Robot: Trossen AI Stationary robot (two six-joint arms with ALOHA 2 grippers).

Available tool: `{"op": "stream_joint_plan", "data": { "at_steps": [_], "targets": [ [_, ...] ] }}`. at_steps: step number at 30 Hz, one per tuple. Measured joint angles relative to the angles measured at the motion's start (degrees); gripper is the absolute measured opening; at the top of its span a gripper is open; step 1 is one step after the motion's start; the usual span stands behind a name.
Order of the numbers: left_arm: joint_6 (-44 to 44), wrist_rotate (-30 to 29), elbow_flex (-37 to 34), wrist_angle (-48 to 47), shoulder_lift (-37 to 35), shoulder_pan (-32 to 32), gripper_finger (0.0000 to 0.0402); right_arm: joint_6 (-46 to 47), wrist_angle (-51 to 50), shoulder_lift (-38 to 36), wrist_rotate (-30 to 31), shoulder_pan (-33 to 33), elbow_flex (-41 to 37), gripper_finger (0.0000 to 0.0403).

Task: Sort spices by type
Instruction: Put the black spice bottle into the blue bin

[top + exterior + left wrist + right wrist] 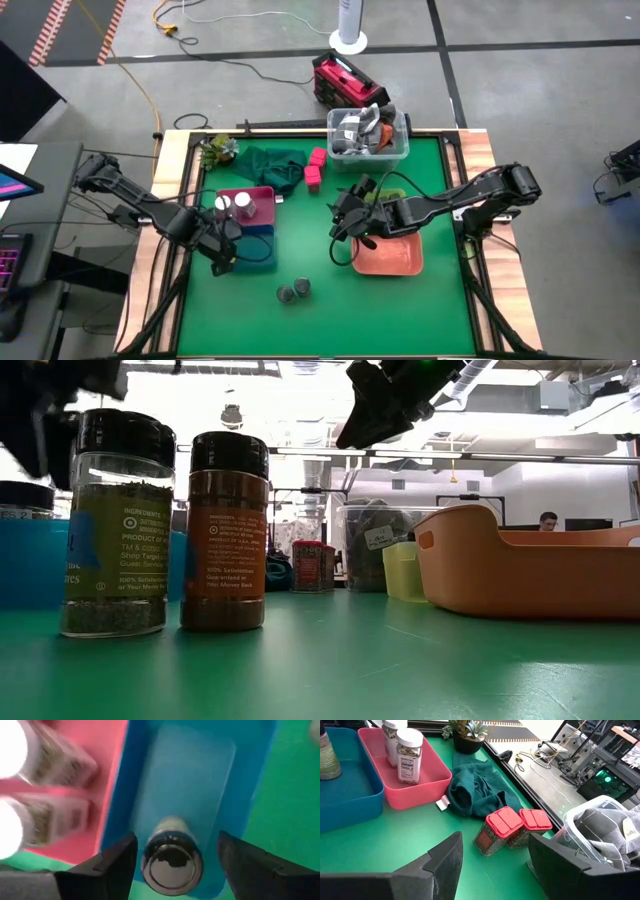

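Dark-lidded jar [171, 862] stands in blue tray [200, 780] (left jaws spread around it).

The green table [400, 300] carries a blue tray [262, 245] with a pink tray [262, 200] touching its far side. Two dark-lidded jars [294, 290] stand near the blue tray; an orange tray [400, 258], pink tins [315, 170], green cloth [270, 165] and clear tub [400, 150] lie farther off.

- Two white-topped jars [232, 204] in the pink tray [262, 192]
- One dark-lidded jar [172, 865] in the blue tray [200, 785]
- Two dark-lidded jars [293, 290] on the mat
- Two pink-lidded tins [512, 830]
- One orange tray [395, 258]
- One clear tub [400, 152]
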Motion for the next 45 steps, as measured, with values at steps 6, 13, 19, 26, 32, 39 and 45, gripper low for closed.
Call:
{"op": "stream_joint_plan", "data": {
  "at_steps": [6, 13, 19, 26, 32, 39, 45],
  "targets": [
    [4.31, -4.03, 6.41, 5.10, 0.45, 0.00, 0.0260, -0.02, 0.00, 0.00, 0.00, 0.00, 0.00, 0.0256],
    [4.88, 4.29, 8.11, 24.58, 13.67, -3.41, 0.0261, 0.58, -3.23, 0.00, -0.02, 0.00, 0.00, 0.0256],
    [7.40, 2.03, 21.68, 17.26, 27.25, -6.44, 0.0261, 4.24, -8.83, 0.00, 0.02, 0.00, 0.00, 0.0256],
    [7.82, 0.78, 35.92, 5.12, 37.58, -6.88, 0.0261, 6.82, -12.79, 0.00, 0.24, 0.20, 0.00, 0.0256],
    [7.44, 0.87, 38.54, 5.04, 39.43, -6.27, 0.0262, 6.90, -12.93, 0.00, 2.13, 0.76, 0.00, 0.0256],
    [7.43, 0.91, 38.49, 7.61, 39.43, -4.55, 0.0262, 6.91, -12.94, 0.00, 2.45, 0.74, 0.00, 0.0256],
    [9.08, 2.23, 37.55, 9.08, 41.70, -3.96, 0.0262, 6.91, -12.93, 0.00, 2.47, 0.74, 0.00, 0.0256]
  ]
}}
